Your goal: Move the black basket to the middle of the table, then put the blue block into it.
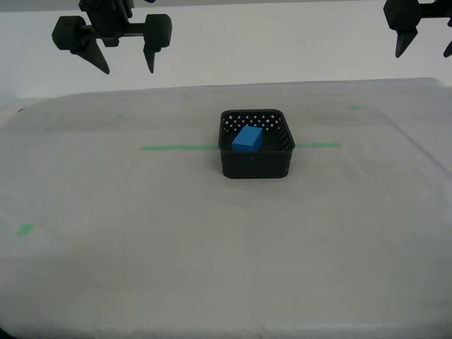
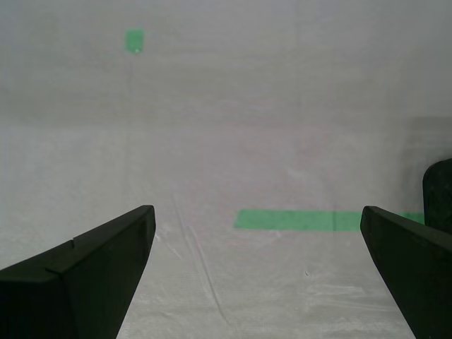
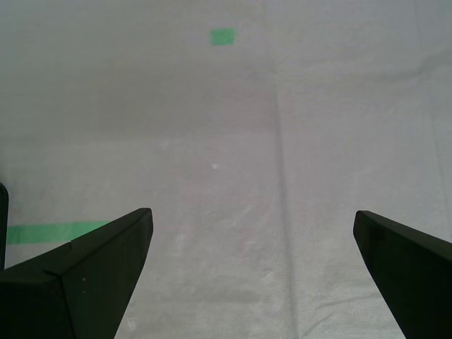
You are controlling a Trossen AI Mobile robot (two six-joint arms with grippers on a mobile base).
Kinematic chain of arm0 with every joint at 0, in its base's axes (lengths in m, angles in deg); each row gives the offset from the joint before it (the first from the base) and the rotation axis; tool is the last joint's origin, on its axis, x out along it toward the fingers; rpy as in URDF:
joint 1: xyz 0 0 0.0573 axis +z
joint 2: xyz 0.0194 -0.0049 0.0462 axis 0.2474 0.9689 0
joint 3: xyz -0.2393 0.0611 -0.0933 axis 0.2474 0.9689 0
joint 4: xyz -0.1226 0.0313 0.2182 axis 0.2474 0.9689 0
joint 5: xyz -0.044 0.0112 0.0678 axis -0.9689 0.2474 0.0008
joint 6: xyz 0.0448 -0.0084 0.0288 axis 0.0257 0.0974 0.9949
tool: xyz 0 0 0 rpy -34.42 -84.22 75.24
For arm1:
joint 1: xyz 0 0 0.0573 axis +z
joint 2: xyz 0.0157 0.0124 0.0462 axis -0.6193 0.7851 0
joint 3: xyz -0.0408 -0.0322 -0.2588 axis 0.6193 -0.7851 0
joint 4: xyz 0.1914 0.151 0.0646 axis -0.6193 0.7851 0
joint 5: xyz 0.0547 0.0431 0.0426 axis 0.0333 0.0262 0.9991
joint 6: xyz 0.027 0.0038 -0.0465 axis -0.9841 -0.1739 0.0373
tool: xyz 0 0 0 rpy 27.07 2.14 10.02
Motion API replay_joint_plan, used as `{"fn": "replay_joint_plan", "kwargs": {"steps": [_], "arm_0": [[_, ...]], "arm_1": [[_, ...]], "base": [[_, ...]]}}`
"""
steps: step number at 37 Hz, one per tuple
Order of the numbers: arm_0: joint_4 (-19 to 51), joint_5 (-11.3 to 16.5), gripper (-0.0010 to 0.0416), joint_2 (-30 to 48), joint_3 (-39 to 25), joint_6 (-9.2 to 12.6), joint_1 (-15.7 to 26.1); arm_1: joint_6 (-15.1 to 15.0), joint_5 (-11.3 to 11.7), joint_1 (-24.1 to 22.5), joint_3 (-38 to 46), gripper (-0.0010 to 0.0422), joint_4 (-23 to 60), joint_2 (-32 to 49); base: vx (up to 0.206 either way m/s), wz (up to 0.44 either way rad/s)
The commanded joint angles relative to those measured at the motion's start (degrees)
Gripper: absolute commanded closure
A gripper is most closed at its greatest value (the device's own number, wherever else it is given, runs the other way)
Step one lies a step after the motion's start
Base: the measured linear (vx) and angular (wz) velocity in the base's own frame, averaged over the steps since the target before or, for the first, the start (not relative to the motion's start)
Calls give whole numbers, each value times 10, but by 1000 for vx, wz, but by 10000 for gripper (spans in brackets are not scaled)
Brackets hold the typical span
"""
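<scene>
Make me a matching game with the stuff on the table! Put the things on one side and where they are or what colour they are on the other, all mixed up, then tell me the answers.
Things:
1. block
2. basket
3. tape line
4. my second hand

Descriptions:
A. green, runs across the table
B. open, holding nothing
C. blue, lying inside the basket
D. black, with rows of round holes

Pairs: 1-C, 2-D, 3-A, 4-B
</scene>
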Motion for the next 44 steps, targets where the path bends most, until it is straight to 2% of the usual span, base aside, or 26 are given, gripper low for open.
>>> {"fn": "replay_joint_plan", "kwargs": {"steps": [1,44], "arm_0": [[0,0,7,0,0,-1,0],[0,0,7,0,0,-1,0]], "arm_1": [[-1,-1,0,0,12,0,0],[-1,-1,0,0,12,0,0]], "base": [[0,0],[0,0]]}}
